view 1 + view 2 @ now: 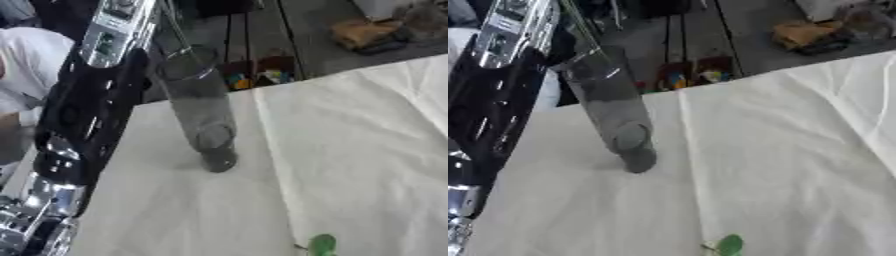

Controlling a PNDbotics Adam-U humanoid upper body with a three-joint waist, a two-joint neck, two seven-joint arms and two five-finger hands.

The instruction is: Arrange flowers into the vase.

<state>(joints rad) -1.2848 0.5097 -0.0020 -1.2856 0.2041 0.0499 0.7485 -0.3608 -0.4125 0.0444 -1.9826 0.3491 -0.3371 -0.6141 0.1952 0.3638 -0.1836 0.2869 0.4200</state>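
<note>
Left eye view shows more of the left arm (83, 115): black shell with silver segments running down the left side of the picture. Right eye view crops it to a strip at the left edge. Neither view shows a hand, so the fingers' state cannot be told.

Vase (199, 107), clear glass, stands near the cloth's (350, 165) far left edge, just beside the arm (contact not discernible). A thin stem (579, 25) rises out of its mouth.

Green leaf (730, 245) lies at the bottom edge, well apart from the vase.

The cloth right of the vase is bare, creased, and runs to the right edge.
</note>
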